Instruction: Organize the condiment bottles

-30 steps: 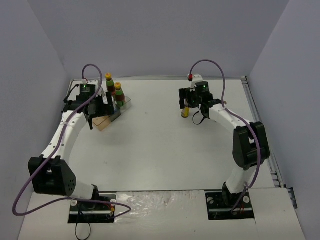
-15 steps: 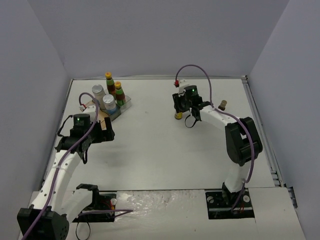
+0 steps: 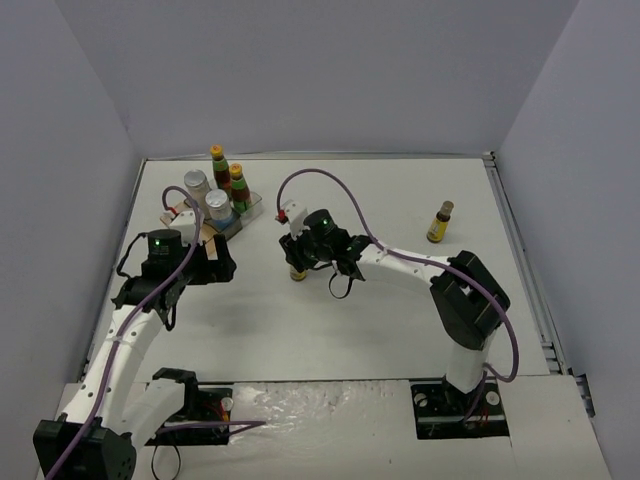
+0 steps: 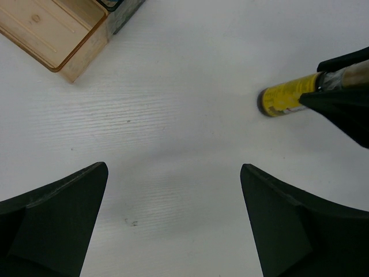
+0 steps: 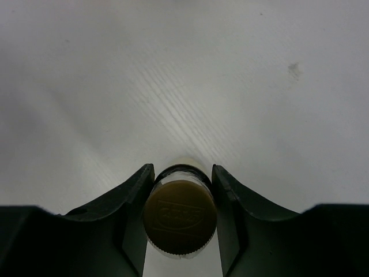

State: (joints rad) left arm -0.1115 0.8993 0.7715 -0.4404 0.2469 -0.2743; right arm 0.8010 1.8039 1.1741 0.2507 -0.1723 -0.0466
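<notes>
Right gripper (image 5: 182, 171) snug around slim bottle (image 5: 180, 217) (brown-capped)

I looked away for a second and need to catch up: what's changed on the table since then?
The right tool closed on a slim bottle and carried it left, toward the tray. The left tool, open, pulled back from the tray. The other slim bottle and the four bottles in the tray stayed put.

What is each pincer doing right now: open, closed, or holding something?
Left pincer: open, holding nothing.
Right pincer: closed on a slim brown-capped bottle.
</notes>
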